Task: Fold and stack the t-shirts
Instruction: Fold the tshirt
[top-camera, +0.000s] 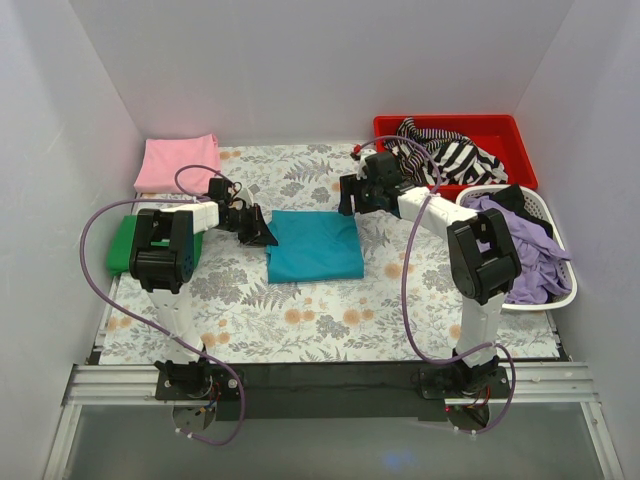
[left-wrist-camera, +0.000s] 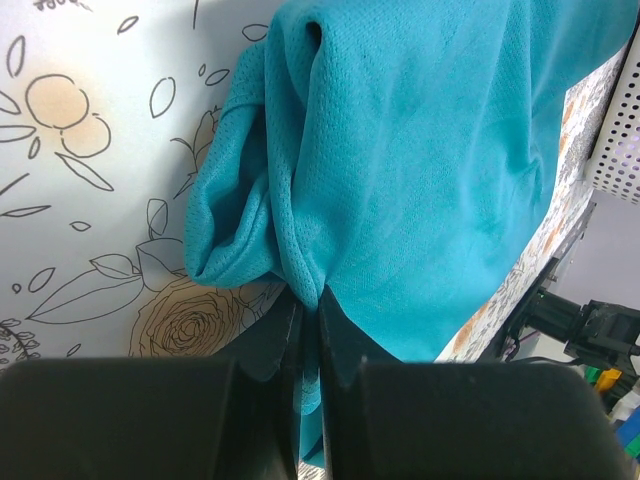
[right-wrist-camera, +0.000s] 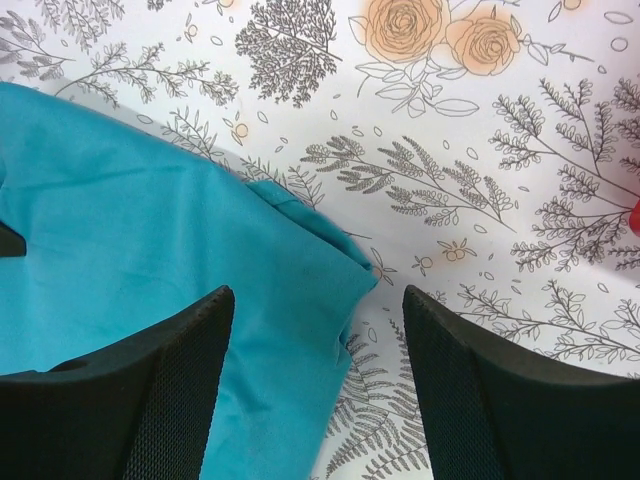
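A floral-printed table cover fills the centre of the top view. A red bin sits at the upper right and contains black-and-white striped cloth. Just below it, at the right edge, a white perforated basket contains purple cloth. A black strip runs along the lower edge.

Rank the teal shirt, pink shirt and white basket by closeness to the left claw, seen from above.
1. Teal shirt, mid-table, its edge pinched in the left gripper.
2. Pink shirt, back left corner.
3. White basket, far right side.
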